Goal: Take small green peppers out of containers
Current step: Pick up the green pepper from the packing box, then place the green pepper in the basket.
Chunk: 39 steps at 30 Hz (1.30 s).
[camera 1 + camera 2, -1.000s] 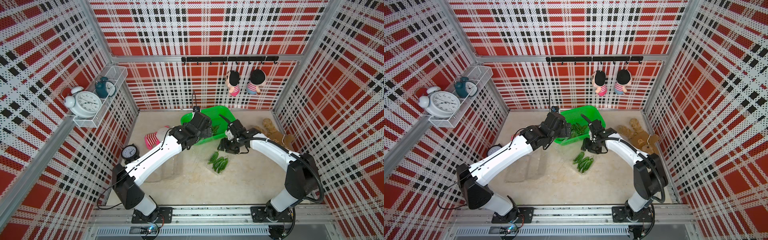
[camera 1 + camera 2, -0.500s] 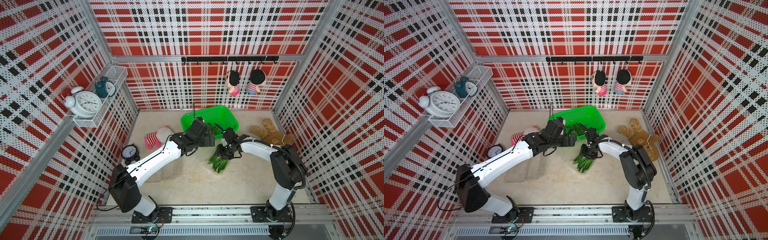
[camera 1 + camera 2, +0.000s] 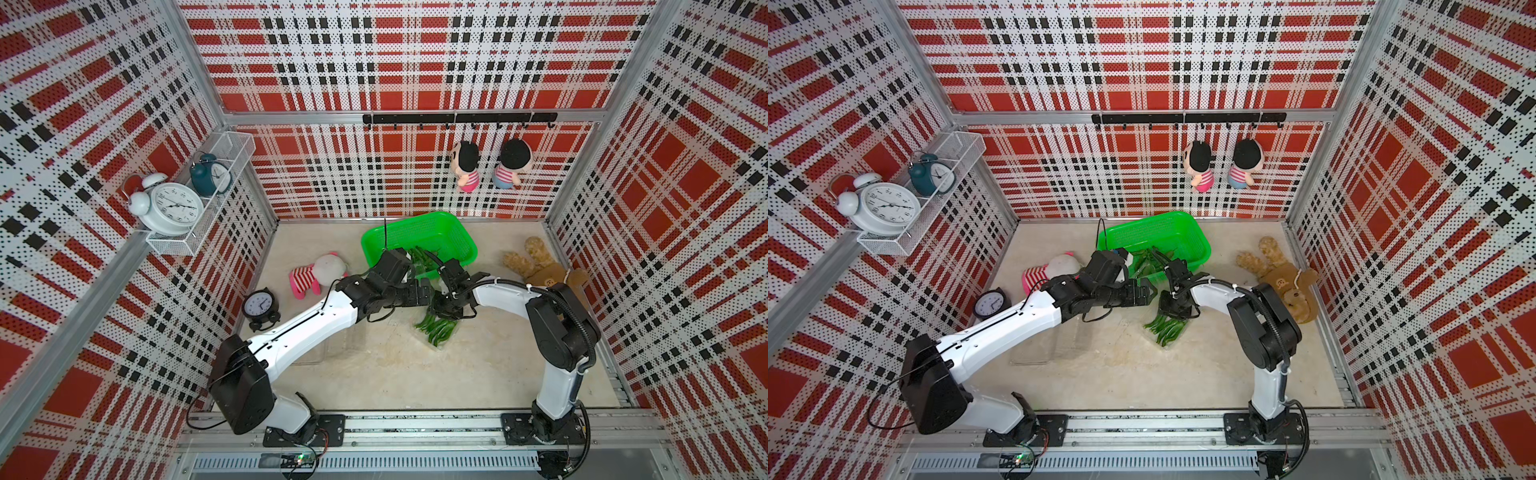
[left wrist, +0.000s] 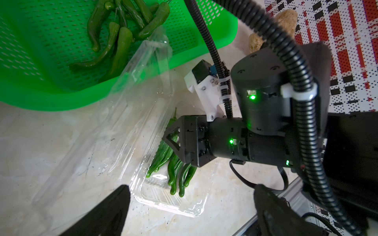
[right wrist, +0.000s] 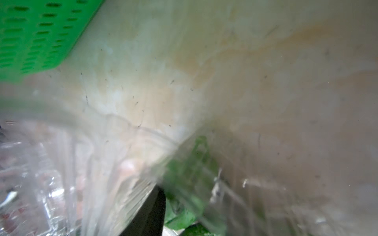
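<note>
Clock bearings are read in the top views, with my bases at 6 and the back wall at 12. My right gripper (image 4: pixel 172 141) stands nose-down on the peppers (image 4: pixel 173 163) lying in the open box (image 4: pixel 169 206) on the table (image 3: pixel 415 382). One finger is among them at the stem end. The other is hidden and that arm's own camera is blurred, so though the jaws stand about half open and are closing, I cannot tell whether any pepper is gripped. My left gripper (image 4: pixel 192 187) is spread wide and empty, hanging just beside the pile at about 11 o'clock of it. The box sits near the basket (image 3: pixel 419 218), at 6 o'clock of it, with its lid (image 4: pixel 133 98) thrown back against the basket's rim. More peppers lie inside the basket. A second box (image 3: pixel 1038 349), seemingly empty, lies well apart at 8 o'clock. Governing relation: the pile lies straight beneath the right gripper, its long axis running roughly 1 to 7 o'clock, stems under the tool. Finding: the right arm is the nearer and should take the lift, jaws closing across that axis. The basket, the likely destination, is at 12 o'clock of the pile. Risk: the thin box may rise with the peppers.
</note>
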Each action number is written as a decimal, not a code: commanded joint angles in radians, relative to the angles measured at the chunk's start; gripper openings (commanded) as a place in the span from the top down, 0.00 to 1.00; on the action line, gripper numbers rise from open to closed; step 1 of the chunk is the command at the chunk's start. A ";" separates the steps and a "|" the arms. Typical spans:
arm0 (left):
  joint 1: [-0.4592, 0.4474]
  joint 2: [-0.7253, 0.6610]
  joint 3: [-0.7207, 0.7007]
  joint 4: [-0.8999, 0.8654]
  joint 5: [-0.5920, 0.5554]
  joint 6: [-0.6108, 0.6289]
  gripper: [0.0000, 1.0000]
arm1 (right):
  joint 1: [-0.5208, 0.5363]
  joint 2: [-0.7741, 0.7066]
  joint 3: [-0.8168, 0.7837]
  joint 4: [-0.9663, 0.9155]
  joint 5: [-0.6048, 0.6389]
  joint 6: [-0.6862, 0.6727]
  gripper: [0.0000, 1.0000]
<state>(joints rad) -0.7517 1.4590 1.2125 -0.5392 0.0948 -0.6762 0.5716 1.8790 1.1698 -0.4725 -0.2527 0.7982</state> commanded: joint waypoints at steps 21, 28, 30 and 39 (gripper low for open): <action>0.008 -0.043 0.028 -0.056 -0.089 0.066 0.03 | 0.019 -0.176 -0.085 0.094 0.023 0.060 0.87; 0.034 -0.087 0.045 -0.061 -0.138 0.064 0.02 | 0.017 -0.291 -0.046 0.023 0.049 0.066 0.87; 0.038 -0.100 0.054 -0.064 -0.157 0.064 0.02 | 0.017 -0.319 -0.015 -0.004 0.070 0.062 0.87; 0.076 -0.143 0.063 -0.068 -0.216 0.056 0.02 | -0.073 -0.288 0.265 -0.058 0.120 -0.043 0.87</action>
<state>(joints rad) -0.6895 1.3361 1.2522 -0.5980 -0.0875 -0.6243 0.5426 1.5734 1.3594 -0.5140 -0.1688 0.8047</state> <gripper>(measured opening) 0.980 0.217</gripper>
